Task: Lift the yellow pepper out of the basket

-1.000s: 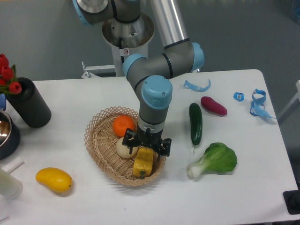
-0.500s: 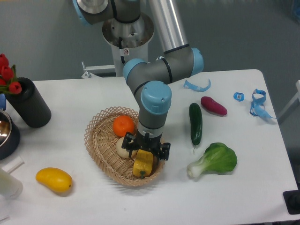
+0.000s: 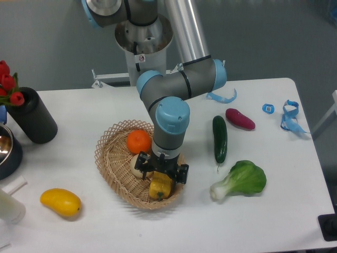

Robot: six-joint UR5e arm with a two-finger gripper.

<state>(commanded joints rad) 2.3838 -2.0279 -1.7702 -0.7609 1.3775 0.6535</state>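
The yellow pepper (image 3: 160, 188) lies at the near right of the woven basket (image 3: 108, 139), and the gripper hides its top. My gripper (image 3: 162, 175) points straight down onto it. The black fingers stand apart on either side of the pepper, so the gripper is open. I cannot tell whether the fingers touch the pepper. An orange (image 3: 138, 141) and a pale round ball (image 3: 138, 166) share the basket, just left of the gripper.
A cucumber (image 3: 219, 138), a leafy green (image 3: 242, 180) and a purple eggplant (image 3: 240, 119) lie right of the basket. At the front left rests a smooth yellow fruit (image 3: 60, 202). A black cylinder (image 3: 32, 116) and a dark bowl (image 3: 6, 150) stand at the left edge.
The gripper has come down lower over the yellow pepper and shifted slightly left. The pepper and the other fruit have not moved.
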